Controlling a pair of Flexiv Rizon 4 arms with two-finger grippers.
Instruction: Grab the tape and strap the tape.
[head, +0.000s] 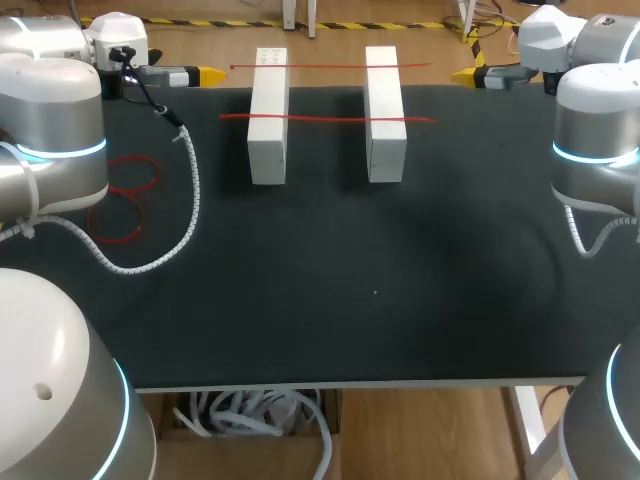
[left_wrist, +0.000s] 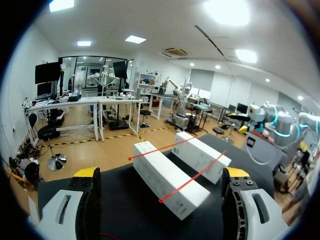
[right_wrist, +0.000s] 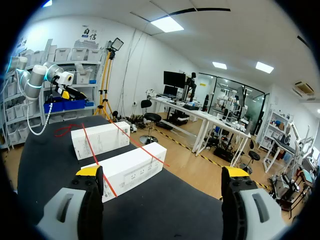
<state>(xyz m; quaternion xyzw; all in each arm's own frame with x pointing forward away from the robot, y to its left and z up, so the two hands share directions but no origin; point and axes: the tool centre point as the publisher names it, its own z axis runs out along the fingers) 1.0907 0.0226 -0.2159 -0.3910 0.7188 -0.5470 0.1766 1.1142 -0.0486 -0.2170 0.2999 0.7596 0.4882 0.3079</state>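
From above, a matte black cloth-covered table (head: 400, 300) carries two long, smooth white rectangular boxes (head: 268, 150) lying parallel, a gap between them, toward the far edge. Thin red tape (head: 325, 118) runs straight across both box tops in two strands, one near the far ends and one toward the near ends. Loose red tape loops (head: 125, 190) lie flat on the cloth beside the left arm (head: 55, 120), and a ribbed white cable hose (head: 185, 200) curls across the surface there. The left gripper (head: 205, 75) and right gripper (head: 468, 75) sit at the far corners, well apart from the boxes.

At the left wrist, the left gripper (left_wrist: 161, 175) stands released: its grey fingers are spread wide, holding nothing. The boxes (left_wrist: 150, 165) lie ahead, with tape (left_wrist: 192, 176) taut over them.

At the right wrist, the right gripper (right_wrist: 162, 172) is likewise spread and empty. Ahead lie the boxes (right_wrist: 132, 167), crossed by tape (right_wrist: 90, 145). Beyond them are the loops (right_wrist: 65, 131) and the left arm (right_wrist: 37, 80).
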